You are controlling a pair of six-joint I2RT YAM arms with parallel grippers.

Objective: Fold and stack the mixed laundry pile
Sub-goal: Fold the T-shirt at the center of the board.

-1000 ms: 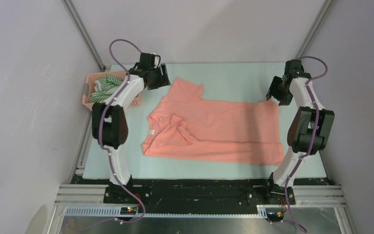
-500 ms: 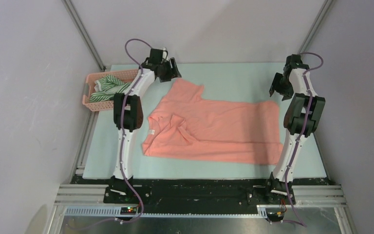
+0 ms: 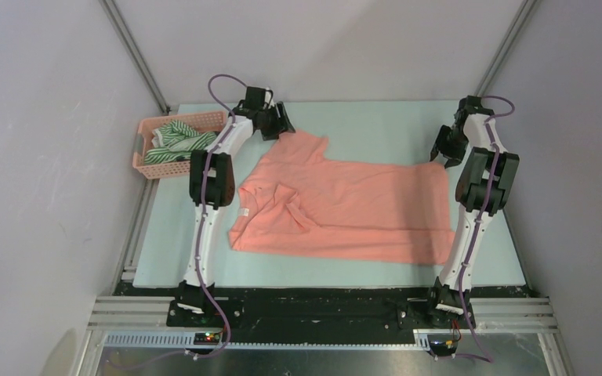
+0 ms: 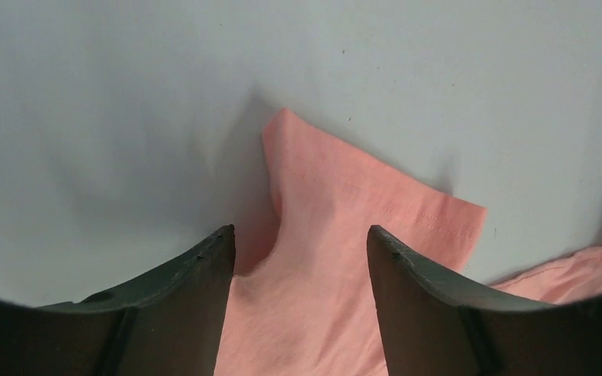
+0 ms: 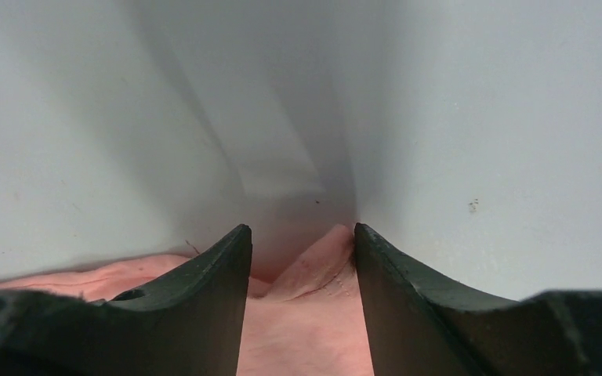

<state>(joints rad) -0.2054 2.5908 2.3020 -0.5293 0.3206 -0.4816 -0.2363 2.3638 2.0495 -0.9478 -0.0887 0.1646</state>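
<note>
A salmon-pink shirt (image 3: 345, 207) is spread across the middle of the counter (image 3: 376, 125), with some bunching near its collar. The left fingers (image 3: 281, 123) are held apart at the shirt's far-left sleeve (image 4: 345, 204), and in the left wrist view the sleeve cloth is seen lying between them. The right fingers (image 3: 443, 149) are likewise spread, and the shirt's far-right hem corner (image 5: 321, 251) is seen between them; whether cloth is touched cannot be told. A green-and-white striped garment (image 3: 174, 137) is heaped in a pink lattice basket (image 3: 143, 149) at the counter's far-left edge.
</note>
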